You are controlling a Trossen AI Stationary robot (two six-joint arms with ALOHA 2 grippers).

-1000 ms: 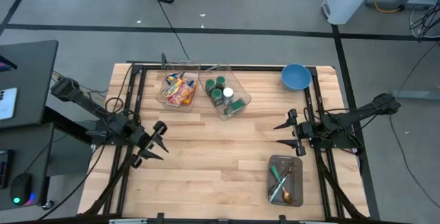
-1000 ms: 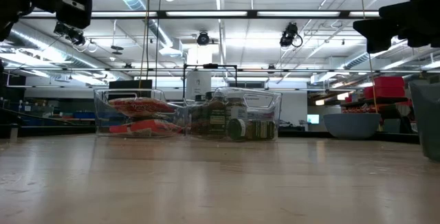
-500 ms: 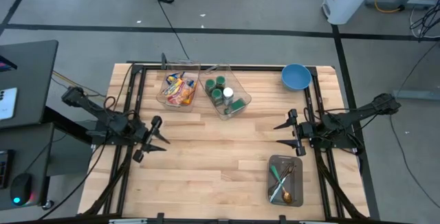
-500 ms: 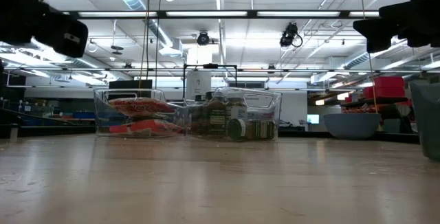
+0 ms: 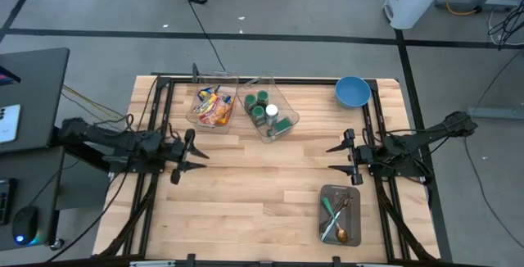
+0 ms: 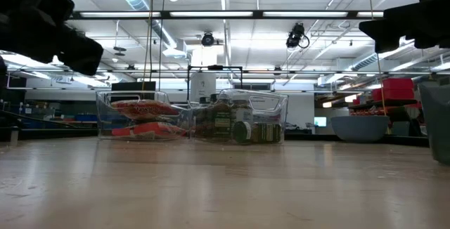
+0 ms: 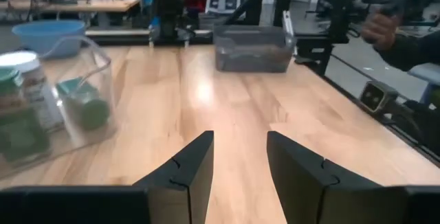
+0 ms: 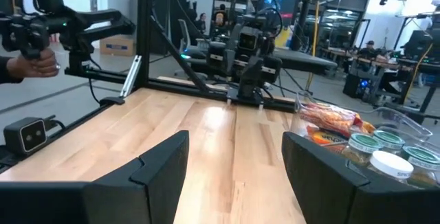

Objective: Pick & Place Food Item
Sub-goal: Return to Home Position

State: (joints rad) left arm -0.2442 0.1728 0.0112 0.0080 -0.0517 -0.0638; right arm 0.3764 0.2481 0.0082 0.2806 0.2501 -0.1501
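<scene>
Two clear bins stand at the table's far side. One holds orange and yellow snack packets [image 5: 213,106] [image 8: 328,123], the other green-lidded jars [image 5: 268,115] [image 7: 41,107]. My left gripper [image 5: 200,159] [image 7: 239,157] hovers over the left part of the table, pointing toward the right edge, open with nothing between its fingers. Opposite it, over the right part, my right gripper [image 5: 329,159] [image 8: 234,157] hangs open and empty, pointing toward the left edge. Both are well clear of the bins.
A blue bowl [image 5: 352,92] sits at the far right corner. Near the right front lies a grey tray [image 5: 340,214] with cutlery. Bare wood spreads between the two grippers. Beyond the table a person's hand [image 8: 31,60] holds a controller.
My left gripper has moved toward the table's far edge and sunk a little. It has swung its fingers round toward the far edge and tipped up from slanting downward to nearly level. Its fingers stay as far apart as before.
</scene>
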